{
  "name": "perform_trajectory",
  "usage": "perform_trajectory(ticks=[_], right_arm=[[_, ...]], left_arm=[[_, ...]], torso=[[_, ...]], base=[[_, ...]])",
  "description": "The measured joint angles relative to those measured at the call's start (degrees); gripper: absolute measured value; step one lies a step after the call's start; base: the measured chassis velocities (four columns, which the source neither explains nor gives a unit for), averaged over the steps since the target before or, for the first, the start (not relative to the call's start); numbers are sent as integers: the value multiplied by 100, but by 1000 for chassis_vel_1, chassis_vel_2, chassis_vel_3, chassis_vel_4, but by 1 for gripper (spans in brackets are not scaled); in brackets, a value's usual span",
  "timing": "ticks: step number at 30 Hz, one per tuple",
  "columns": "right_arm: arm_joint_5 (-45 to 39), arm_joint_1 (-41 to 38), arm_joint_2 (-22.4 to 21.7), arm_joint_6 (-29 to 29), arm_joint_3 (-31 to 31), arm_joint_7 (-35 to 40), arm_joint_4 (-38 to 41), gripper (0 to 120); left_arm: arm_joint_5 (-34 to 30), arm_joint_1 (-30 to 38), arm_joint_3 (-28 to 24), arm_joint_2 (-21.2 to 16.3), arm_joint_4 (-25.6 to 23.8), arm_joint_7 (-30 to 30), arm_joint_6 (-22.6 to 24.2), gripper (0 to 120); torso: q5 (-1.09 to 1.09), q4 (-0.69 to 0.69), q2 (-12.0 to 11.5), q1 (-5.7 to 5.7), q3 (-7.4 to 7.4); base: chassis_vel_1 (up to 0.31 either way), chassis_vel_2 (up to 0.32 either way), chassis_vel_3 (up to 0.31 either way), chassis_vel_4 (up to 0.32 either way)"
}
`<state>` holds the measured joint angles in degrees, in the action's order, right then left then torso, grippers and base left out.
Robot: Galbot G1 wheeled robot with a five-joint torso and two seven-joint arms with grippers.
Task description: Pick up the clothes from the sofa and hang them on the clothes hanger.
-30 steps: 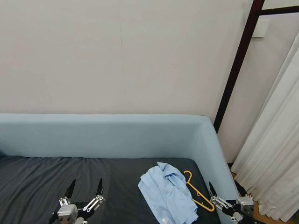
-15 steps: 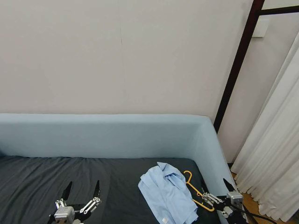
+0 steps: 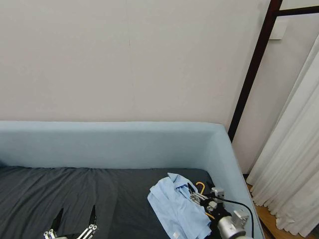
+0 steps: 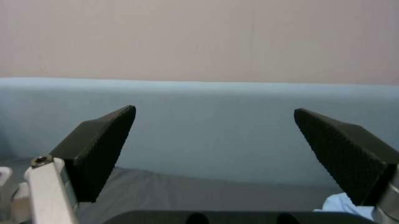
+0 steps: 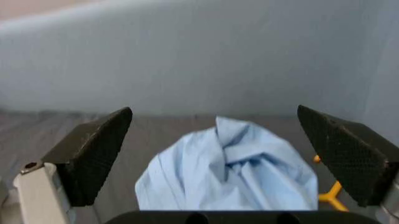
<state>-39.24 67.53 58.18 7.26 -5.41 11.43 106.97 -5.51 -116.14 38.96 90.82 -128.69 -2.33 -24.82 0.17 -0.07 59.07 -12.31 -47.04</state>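
A crumpled light blue shirt (image 3: 174, 206) lies on the dark seat of the sofa (image 3: 109, 144), near its right armrest. An orange hanger (image 3: 201, 187) lies against the shirt's right side, partly covered by my right gripper (image 3: 197, 195). That gripper hovers open at the shirt's right edge, pointing toward the backrest. In the right wrist view the shirt (image 5: 231, 172) sits between and beyond the open fingers (image 5: 93, 154), with the hanger (image 5: 330, 193) beside it. My left gripper (image 3: 76, 215) stands open over the seat, well left of the shirt. A corner of the shirt (image 4: 337, 205) appears in the left wrist view.
A dark upright pole of a clothes rack (image 3: 251, 74) stands behind the sofa's right armrest (image 3: 224, 164). White curtains (image 3: 294, 164) hang at the right. The dark seat cushion (image 3: 40, 191) stretches bare to the left. A plain wall rises behind the backrest.
My right gripper has swung in from the armrest side to the shirt's right edge, over the hanger. The left gripper has sunk lower in the head view.
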Motion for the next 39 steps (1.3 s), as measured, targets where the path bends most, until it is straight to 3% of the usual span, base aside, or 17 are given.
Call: perform_trajectory(ticks=[4, 7, 15, 26, 39], right_arm=[[-534, -794, 48, 832, 680, 395, -582, 100], [-566, -1129, 144, 946, 985, 449, -1139, 100], [-185, -1872, 665, 200, 1361, -359, -2863, 100], [371, -2522, 1275, -5, 1739, -640, -3886, 97], [897, -2752, 1606, 536, 1971, -152, -4439, 46]], left_arm=[[139, -186, 21, 131, -141, -91, -90, 100], [172, -219, 38, 143, -198, -102, -91, 100], [293, -247, 16, 142, -226, -110, -58, 100], [190, -86, 113, 137, -72, -135, 48, 100], [12, 7, 286, 83, 91, -159, 25, 100]], torso=[[-1, 0, 0, 0, 0], [0, 0, 0, 0, 0], [0, -1, 0, 0, 0], [-1, 1, 0, 0, 0], [-1, 0, 2, 1, 0]], base=[[0, 0, 0, 0], [0, 0, 0, 0], [0, 0, 0, 0], [0, 0, 0, 0], [0, 0, 0, 0]])
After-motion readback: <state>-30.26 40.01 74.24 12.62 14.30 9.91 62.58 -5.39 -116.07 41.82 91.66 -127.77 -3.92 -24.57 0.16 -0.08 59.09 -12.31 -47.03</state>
